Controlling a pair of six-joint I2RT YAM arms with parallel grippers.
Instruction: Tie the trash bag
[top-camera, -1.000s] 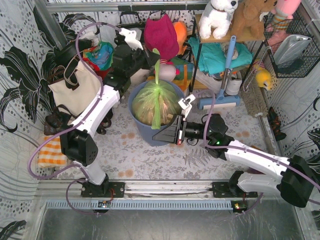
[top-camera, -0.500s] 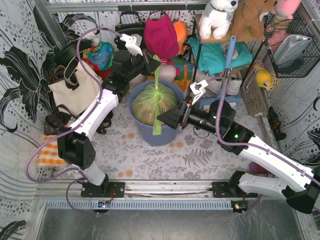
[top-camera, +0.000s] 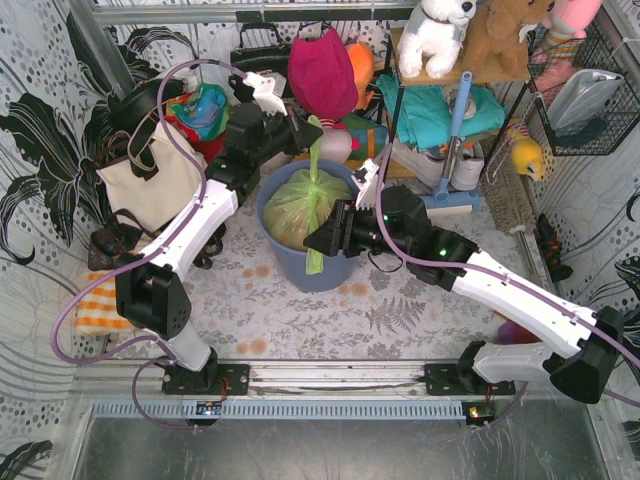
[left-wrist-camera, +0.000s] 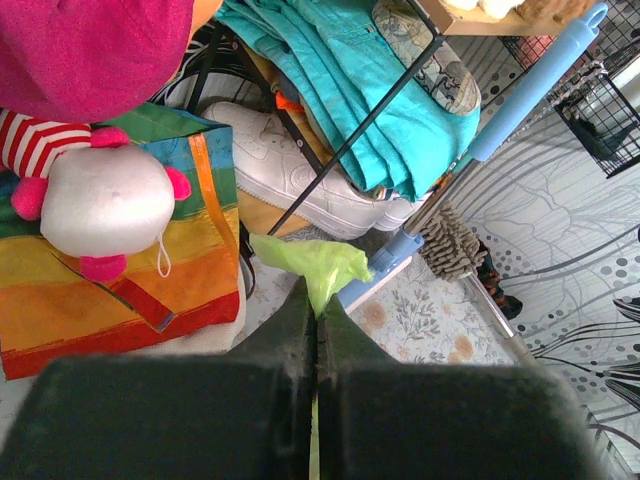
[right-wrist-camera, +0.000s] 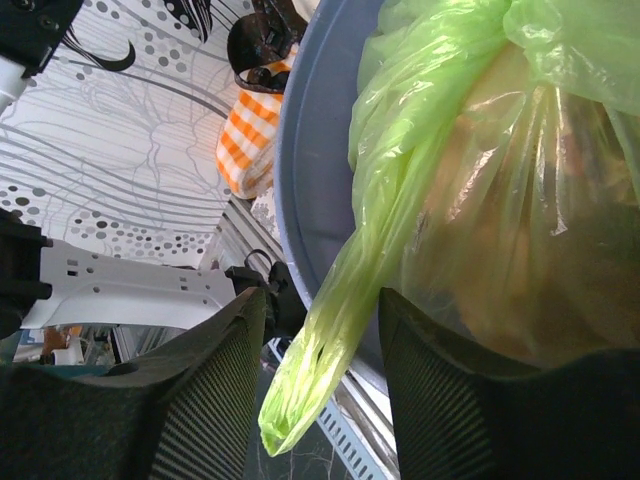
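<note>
Patterned table (top-camera: 300, 315), left wrist view shows left gripper (left-wrist-camera: 316, 325) pinching trash bag (left-wrist-camera: 318, 268)

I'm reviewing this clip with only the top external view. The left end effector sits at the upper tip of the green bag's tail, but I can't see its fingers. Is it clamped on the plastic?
Observer: Yes. In the left wrist view the left end effector is shut on the upper tail of the trash bag. The tail's tip pokes out beyond the fingers.
Operator: And the right one, down by the bin?
Observer: In the right wrist view the right end effector is open. Its fingers stand apart, and the lower tail hangs between them, not pinched.
</note>
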